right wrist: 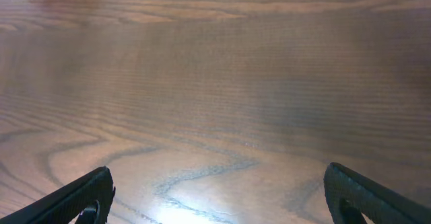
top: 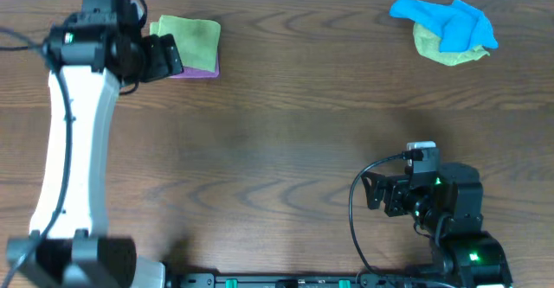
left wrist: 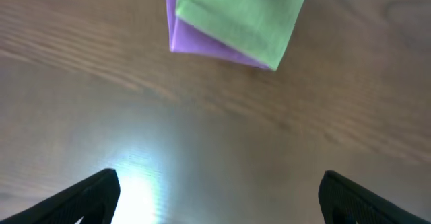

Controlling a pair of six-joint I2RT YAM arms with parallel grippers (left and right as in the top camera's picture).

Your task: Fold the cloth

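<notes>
Up at 11 o'clock on the counter (top: 286,106) sits the cloth (top: 189,34), lime green and squared up neatly, lying right on top of a purple cloth (top: 199,71). The purple one peeks out along the near edge. The left claw (top: 171,56) hovers just beside the pile, at its 8 o'clock side, with the jaws spread wide and nothing between them. From the left wrist, the cloth (left wrist: 239,12) shows at 12 o'clock, the purple cloth (left wrist: 202,44) poking out beneath it, and the left claw (left wrist: 222,196) has only bare wood between its two dark fingertips (left wrist: 94,194).

Down at 5 o'clock, the right claw (top: 372,193) points toward 9 o'clock, released as well, its fingers well apart over bare wood and holding nothing (right wrist: 222,194). Over at 1 o'clock, a blue cloth (top: 446,20) lies rumpled on a yellow-green cloth (top: 450,53), well apart from both claws.
</notes>
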